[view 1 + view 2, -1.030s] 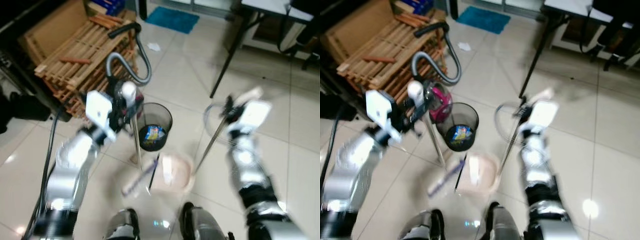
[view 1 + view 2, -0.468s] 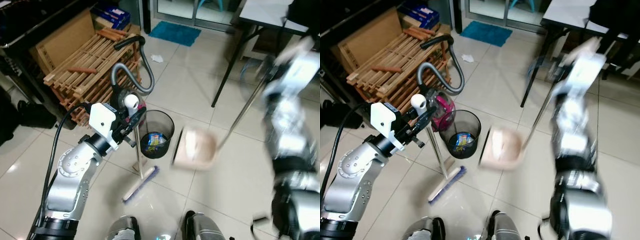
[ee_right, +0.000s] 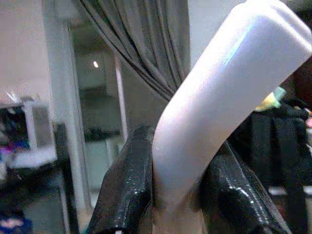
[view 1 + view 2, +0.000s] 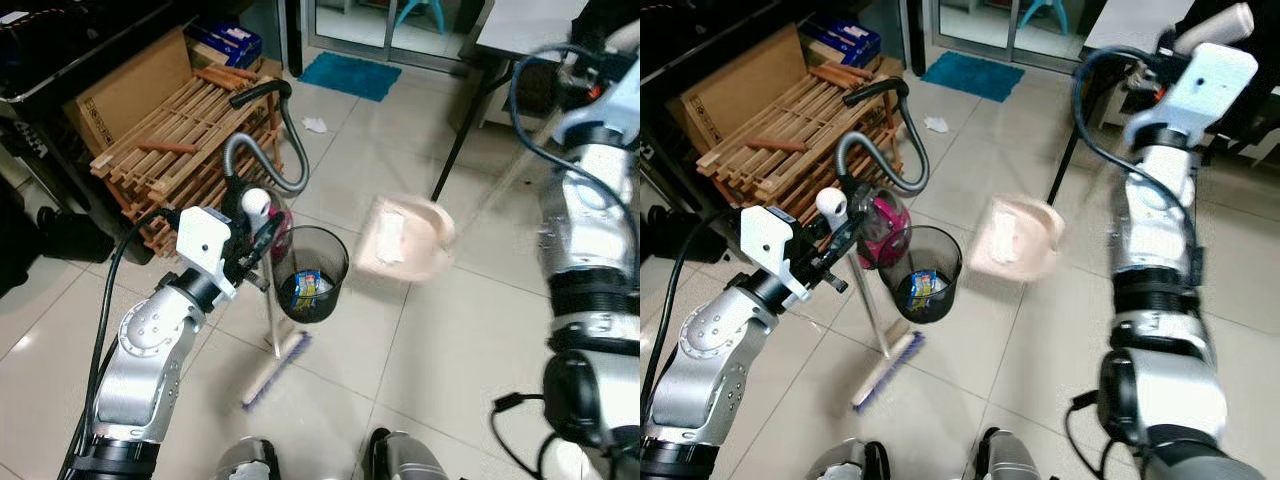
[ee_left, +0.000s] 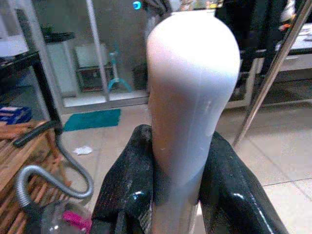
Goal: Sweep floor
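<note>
Two arms raised, right arm [image 4: 1160,210] highest

Silver arms [image 4: 150,350] — black cables, white wrist blocks [image 4: 767,236]

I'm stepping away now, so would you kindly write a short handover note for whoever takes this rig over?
Left hand: shut on the white top of the broom handle; the broom stands upright, its head on the floor tiles beside the black bin.
Right hand: shut on the pale dustpan handle, arm raised high; the dustpan hangs tilted in the air near the bin, with something white in its scoop.
Done: both tools are in hand, and the bin already holds some litter.
Left: probably tip the dustpan into the bin; a white scrap lies on the tiles near the blue mat.
</note>
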### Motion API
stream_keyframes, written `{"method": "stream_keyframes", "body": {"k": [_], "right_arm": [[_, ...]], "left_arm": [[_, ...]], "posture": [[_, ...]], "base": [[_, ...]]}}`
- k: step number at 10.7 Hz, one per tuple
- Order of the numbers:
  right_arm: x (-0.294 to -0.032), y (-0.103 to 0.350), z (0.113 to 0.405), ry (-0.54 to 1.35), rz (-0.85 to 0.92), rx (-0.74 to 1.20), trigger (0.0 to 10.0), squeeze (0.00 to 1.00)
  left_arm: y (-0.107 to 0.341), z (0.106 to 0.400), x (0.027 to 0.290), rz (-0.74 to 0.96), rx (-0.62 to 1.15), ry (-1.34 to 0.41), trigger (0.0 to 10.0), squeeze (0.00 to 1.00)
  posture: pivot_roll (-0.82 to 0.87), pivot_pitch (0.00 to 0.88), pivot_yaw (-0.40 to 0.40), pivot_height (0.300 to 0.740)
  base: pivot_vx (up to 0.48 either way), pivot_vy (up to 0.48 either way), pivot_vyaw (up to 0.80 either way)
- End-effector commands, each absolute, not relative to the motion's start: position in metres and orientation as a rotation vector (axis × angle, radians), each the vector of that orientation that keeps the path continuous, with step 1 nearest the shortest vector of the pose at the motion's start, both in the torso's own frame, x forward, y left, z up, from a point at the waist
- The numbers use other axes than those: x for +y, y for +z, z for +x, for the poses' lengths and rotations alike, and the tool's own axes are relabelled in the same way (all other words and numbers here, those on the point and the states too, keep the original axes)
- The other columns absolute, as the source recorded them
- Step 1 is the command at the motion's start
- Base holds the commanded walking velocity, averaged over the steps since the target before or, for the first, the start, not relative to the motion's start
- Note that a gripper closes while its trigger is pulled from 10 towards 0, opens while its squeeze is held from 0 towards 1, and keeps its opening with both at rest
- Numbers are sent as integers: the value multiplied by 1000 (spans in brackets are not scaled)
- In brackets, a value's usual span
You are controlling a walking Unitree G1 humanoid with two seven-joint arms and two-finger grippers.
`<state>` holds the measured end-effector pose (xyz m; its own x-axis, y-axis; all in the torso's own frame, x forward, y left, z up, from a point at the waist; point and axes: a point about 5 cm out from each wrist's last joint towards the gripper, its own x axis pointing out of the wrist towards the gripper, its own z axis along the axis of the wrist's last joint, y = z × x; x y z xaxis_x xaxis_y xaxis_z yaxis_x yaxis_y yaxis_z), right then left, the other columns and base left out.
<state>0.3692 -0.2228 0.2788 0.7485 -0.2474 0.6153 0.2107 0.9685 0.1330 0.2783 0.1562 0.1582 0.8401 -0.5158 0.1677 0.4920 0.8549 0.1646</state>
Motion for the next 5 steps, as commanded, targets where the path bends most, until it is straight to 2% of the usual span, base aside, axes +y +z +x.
{"method": "stream_keyframes", "body": {"k": [1,3,5], "right_arm": [[-208,311,360,-193,70,-853,10000,0],[-179,307,356,-104,64,-899,10000,0],[-135,289,347,63,29,-918,10000,0]], "left_arm": [[158,278,163,137,-211,-494,10000,0],[157,279,164,144,-208,-475,10000,0],[156,281,166,157,-202,-459,10000,0]], "posture": [[-12,70,27,740],[-11,67,30,740],[-12,66,32,740]], "base": [[0,0,0],[0,0,0],[0,0,0]]}}
